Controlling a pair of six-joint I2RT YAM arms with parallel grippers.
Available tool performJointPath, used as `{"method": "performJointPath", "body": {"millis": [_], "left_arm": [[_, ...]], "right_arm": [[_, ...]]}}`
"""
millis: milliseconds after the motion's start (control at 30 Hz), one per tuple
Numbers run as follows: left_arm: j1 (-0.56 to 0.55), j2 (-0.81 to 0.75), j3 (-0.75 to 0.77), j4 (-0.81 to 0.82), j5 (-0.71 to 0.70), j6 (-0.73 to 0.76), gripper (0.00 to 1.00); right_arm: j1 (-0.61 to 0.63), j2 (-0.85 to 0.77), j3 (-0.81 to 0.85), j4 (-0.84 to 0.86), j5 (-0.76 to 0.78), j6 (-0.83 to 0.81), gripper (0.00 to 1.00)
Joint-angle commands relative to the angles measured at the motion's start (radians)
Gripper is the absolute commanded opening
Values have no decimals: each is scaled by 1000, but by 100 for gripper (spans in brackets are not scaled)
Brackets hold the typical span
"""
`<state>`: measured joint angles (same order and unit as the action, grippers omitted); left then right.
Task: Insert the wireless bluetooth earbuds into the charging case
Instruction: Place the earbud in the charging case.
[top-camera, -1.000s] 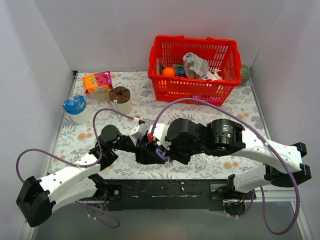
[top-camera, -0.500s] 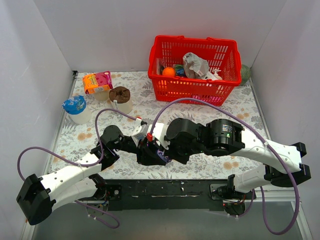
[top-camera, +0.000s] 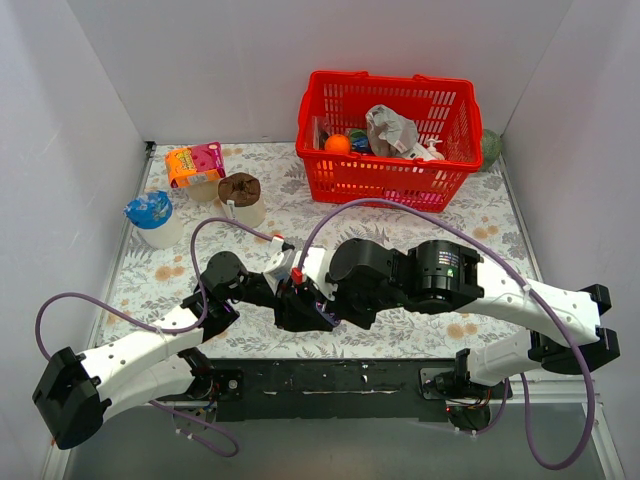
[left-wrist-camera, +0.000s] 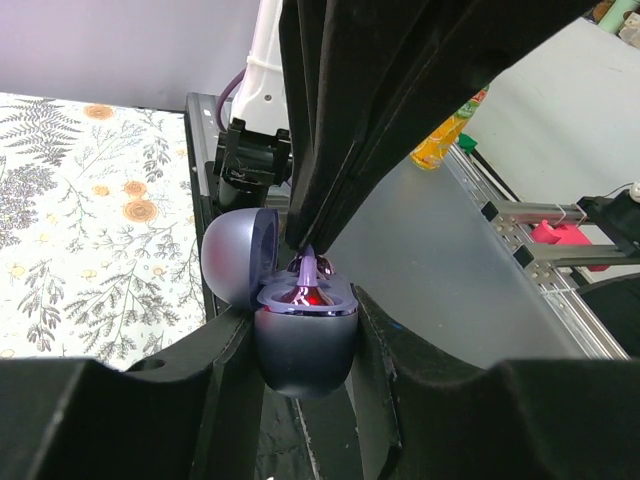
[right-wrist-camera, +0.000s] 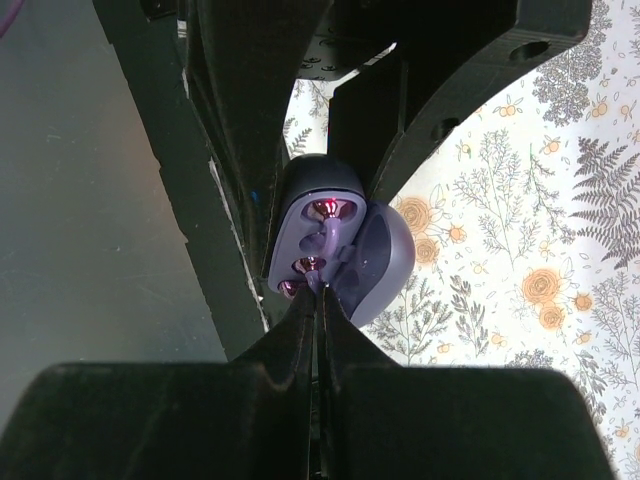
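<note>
Charging case (left-wrist-camera: 305, 352) sits clamped between the two fingers of my left gripper (left-wrist-camera: 303, 335), one finger against each side of its rounded lower shell, with the opening facing up in the left wrist view. Its lid (left-wrist-camera: 236, 262) is swung open and stands to one side on its hinge. From overhead I place the case near the front edge of the flowered table (top-camera: 480, 245), roughly midway between the two arm bases, though both wrists cover it almost entirely there.

My right gripper (right-wrist-camera: 318, 300) reaches onto the open case. Its fingers are pressed nearly together, pinching a small lavender earbud (left-wrist-camera: 314, 268) by its thin end. The bud's lower end is right at the mouth of the case, over one socket. I cannot tell how deep it sits. In the right wrist view both sockets show a red glint, and I cannot tell where the second bud is.

Farther back a red basket (top-camera: 385, 125) of odds and ends stands on the table. At the back left are a blue-lidded cup (top-camera: 150, 212), a brown-topped cup (top-camera: 240, 192) and an orange and pink packet (top-camera: 193, 162), all well apart from the grippers.
</note>
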<state>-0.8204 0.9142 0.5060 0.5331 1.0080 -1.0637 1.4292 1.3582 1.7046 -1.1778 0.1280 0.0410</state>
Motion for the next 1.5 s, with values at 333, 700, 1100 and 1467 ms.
{"method": "performJointPath", "body": {"millis": [333, 700, 1100, 1467], "left_arm": [[-2, -40, 14, 93, -57, -22, 0], [-2, -46, -6, 111, -78, -24, 0], [-2, -107, -61, 97, -219, 1, 0], [-31, -109, -81, 225, -327, -4, 0]], "right_arm": [[7, -42, -28, 69, 16, 25, 2], [7, -57, 41, 50, 59, 60, 33], [5, -312, -64, 283, 439, 171, 14], [-55, -251, -215, 428, 463, 243, 1]]}}
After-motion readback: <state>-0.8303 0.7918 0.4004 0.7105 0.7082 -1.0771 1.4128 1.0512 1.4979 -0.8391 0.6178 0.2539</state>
